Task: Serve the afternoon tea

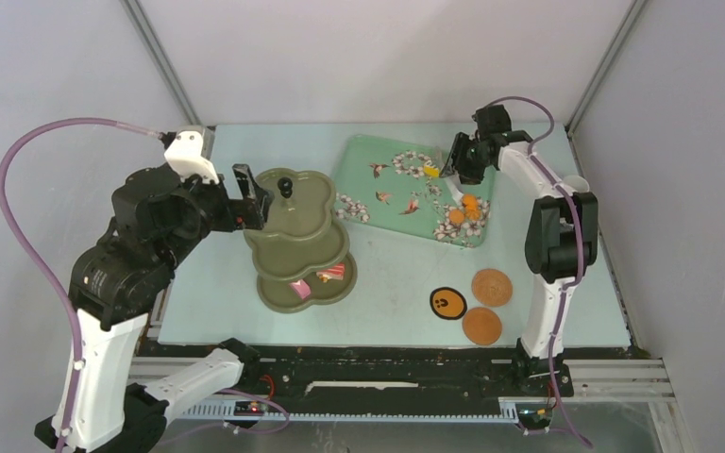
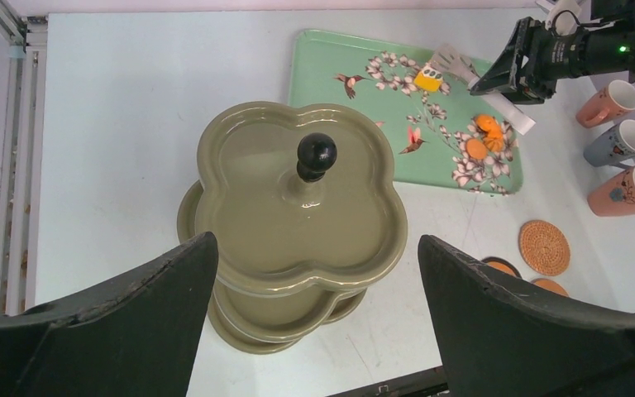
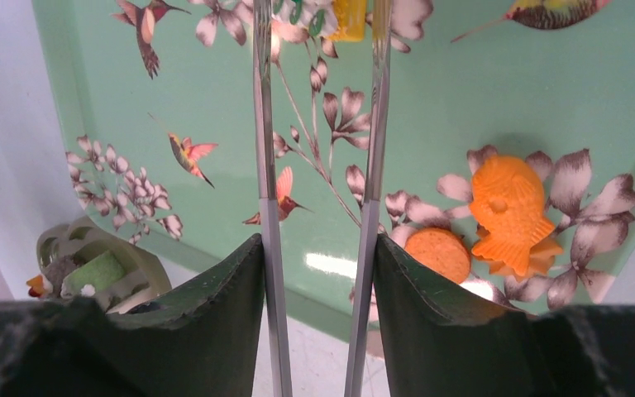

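The pale blue-grey surface [image 1: 396, 283] carries everything, and the serving looks to be at an early stage. The mint-green floral tray [image 1: 363, 160] lies at the far right of centre. Just left of it stands the olive-green three-tier scalloped stand [image 1: 307, 203], whose top tier is bare, as is what shows of the middle tier.

The left gripper [image 2: 316, 241] hangs over the stand with its fingers spread wide on either side of the top tier, holding nothing. The right gripper [image 3: 318, 273] is over the tray, its fingers pressed against the two arms of the metal tongs [image 3: 262, 165], which carry nothing between them.

Three small patterned cups [image 2: 624, 141] wait in a row at the right edge, apart from the three round coasters [image 1: 482, 326] near the front, so no cup is set out yet.

Two small pink and red toy pastries [image 1: 299, 288] already lie on the bottom tier. An orange fish-shaped pastry [image 3: 508, 207], a round orange one [image 3: 438, 252] touching it, and a yellow one [image 2: 427, 78] remain on the tray, so most of the work is probably left
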Motion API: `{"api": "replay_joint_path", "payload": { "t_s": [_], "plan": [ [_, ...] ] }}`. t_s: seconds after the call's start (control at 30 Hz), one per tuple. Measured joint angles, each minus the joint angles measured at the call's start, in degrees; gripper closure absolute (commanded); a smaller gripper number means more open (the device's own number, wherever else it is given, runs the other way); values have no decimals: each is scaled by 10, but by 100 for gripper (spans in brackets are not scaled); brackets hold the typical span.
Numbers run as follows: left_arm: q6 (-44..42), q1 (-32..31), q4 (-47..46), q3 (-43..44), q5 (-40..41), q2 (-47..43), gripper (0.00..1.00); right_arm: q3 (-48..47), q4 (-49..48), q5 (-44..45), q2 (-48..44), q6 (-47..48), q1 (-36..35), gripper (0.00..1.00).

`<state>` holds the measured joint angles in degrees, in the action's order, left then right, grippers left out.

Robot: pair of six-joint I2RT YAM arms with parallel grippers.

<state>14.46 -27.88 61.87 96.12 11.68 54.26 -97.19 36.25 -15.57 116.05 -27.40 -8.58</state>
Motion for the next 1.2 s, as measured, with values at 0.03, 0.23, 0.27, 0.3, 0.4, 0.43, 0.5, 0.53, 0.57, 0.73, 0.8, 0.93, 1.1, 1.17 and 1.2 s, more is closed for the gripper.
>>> {"api": "replay_joint_path", "payload": {
  "t_s": [0.03,0.23,0.27,0.3,0.4,0.43,0.5,0.53,0.57,0.73,0.8,0.93,1.1,1.17,1.2],
  "plan": [
    [0,0,0,0,0,0,2,-7,1,8,4,0,-4,50],
    [-1,0,0,-1,0,1,2,-37,14,49,23,0,-24,49],
    [-2,0,0,-1,0,1,2,-38,17,57,25,0,-28,49],
    [-2,0,0,-1,0,1,2,-40,23,65,27,0,-31,49],
    [-5,0,0,-1,0,0,2,-57,39,86,37,0,-41,49],
    [-6,0,0,-1,0,0,2,-61,41,91,40,0,-44,49],
    [-6,0,0,-2,0,-2,2,-70,46,103,47,0,-50,48],
    [-6,0,0,-3,0,-3,2,-74,49,106,50,0,-53,48],
    [-6,0,0,-5,0,-4,2,-78,52,110,53,0,-56,48],
    [-6,0,0,-8,0,-7,2,-101,65,121,73,-2,-67,48],
    [-6,0,0,-9,0,-9,2,-104,66,128,78,-3,-72,48],
    [-6,0,0,-14,0,-14,2,-110,75,135,80,-5,-79,48],
    [-10,0,0,-15,1,-16,2,-114,78,134,80,-7,-82,48],
    [-10,0,0,-15,2,-16,2,-113,78,132,80,-9,-82,48],
    [-10,0,0,-16,2,-17,2,-113,78,132,80,-10,-82,48]
  ]
}}
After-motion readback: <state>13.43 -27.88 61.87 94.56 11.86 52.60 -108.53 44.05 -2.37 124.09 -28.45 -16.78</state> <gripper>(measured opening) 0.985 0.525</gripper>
